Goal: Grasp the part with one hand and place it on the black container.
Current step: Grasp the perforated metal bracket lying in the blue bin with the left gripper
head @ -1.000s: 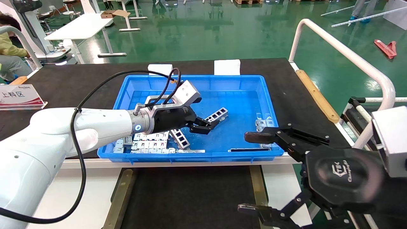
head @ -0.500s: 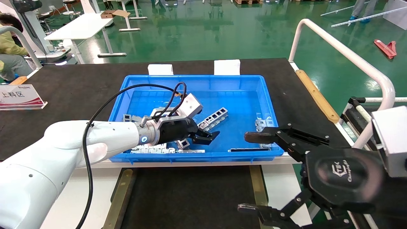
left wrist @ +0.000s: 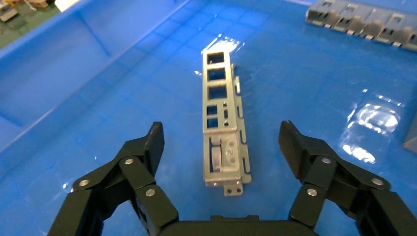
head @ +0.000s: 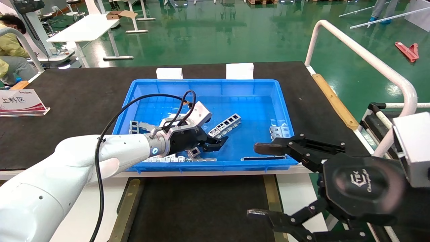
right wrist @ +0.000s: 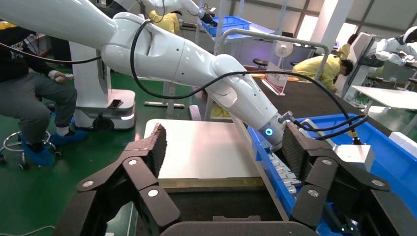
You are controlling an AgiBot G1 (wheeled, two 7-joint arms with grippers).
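The part (head: 225, 124), a slim silver-grey channel bar with square cutouts, lies on the floor of the blue crate (head: 208, 85). My left gripper (head: 216, 142) is open, low in the crate at the bar's near end. In the left wrist view the bar (left wrist: 222, 117) lies lengthwise between the open fingers (left wrist: 149, 147), its near end between the tips, untouched. The black container (head: 201, 208), edged by tan strips (head: 126, 210), lies in front of the crate. My right gripper (head: 260, 181) is open and empty, hovering at the right by the crate's corner.
Several more grey metal parts (head: 161, 158) line the crate's front wall, with others at its right side (head: 278, 131) and left (head: 137, 126). A white rail (head: 362, 57) stands at the right. A sign (head: 20, 102) sits at the far left.
My left gripper has drawn back toward the crate's front and lowered, its open fingers now at the bar's near end. The right gripper has stayed in place.
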